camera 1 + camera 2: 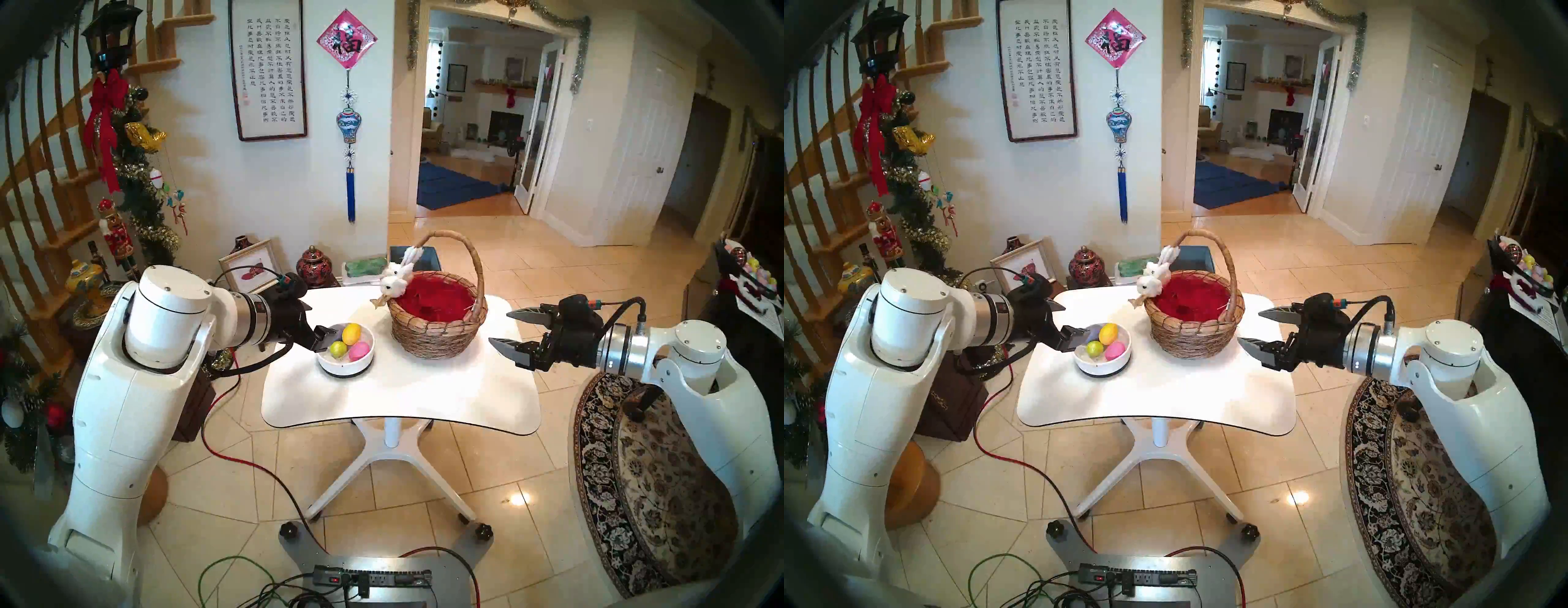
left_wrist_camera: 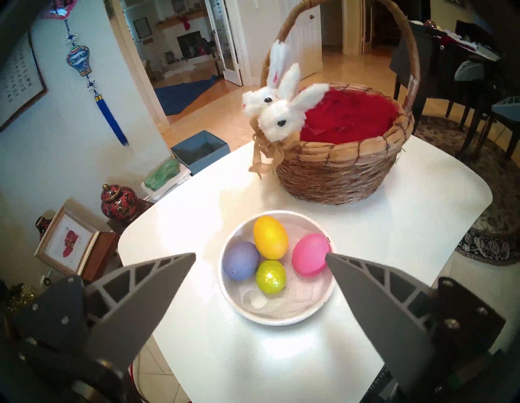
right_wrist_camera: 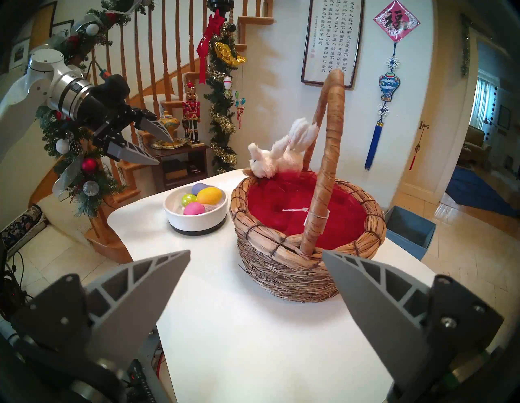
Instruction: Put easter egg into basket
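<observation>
The tan wicker basket (image 1: pixel 437 335) with a red lining, a tall handle and a white plush bunny (image 1: pixel 396 282) on its rim stands at the back middle of the white table (image 1: pixel 403 403). Left of it a shallow white bowl (image 1: pixel 345 368) holds a yellow egg (image 2: pixel 270 237), a pink egg (image 2: pixel 310 254), a green glitter egg (image 2: pixel 271 277) and a purple egg (image 2: pixel 241 260). My left gripper (image 1: pixel 316 323) is open and empty, just above the bowl's left rim. My right gripper (image 1: pixel 499 327) is open and empty, hovering right of the basket.
A blue box (image 1: pixel 413 254), a red jar (image 1: pixel 314 267) and a framed picture (image 1: pixel 250 269) sit behind the table. A patterned rug (image 1: pixel 628 467) lies to the right. Cables and a power strip (image 1: pixel 369 579) lie in front. A garlanded staircase stands at the left.
</observation>
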`<state>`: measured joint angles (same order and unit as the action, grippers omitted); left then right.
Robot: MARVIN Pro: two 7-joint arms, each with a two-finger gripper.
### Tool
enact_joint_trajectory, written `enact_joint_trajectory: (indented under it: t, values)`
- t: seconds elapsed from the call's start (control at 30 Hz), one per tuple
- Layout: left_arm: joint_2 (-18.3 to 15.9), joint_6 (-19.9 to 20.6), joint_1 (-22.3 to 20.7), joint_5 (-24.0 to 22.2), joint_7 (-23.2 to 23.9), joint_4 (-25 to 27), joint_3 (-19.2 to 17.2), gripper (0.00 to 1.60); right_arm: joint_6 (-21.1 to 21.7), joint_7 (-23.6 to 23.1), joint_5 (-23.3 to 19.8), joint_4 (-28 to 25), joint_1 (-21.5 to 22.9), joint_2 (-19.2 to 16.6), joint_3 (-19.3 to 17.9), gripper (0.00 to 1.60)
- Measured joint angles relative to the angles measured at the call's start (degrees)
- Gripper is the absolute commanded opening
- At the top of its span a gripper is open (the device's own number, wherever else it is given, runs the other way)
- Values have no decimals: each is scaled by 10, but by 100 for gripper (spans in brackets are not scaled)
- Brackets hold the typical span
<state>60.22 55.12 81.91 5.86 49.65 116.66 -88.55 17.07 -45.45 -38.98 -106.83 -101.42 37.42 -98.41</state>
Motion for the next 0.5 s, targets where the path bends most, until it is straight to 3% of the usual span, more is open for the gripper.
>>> enact_joint_trajectory:
  t: [0.5]
  values:
    - [-7, 0, -16, -10, -1, -33, 28, 160, 0, 0, -1, 0, 0, -1, 0, 160]
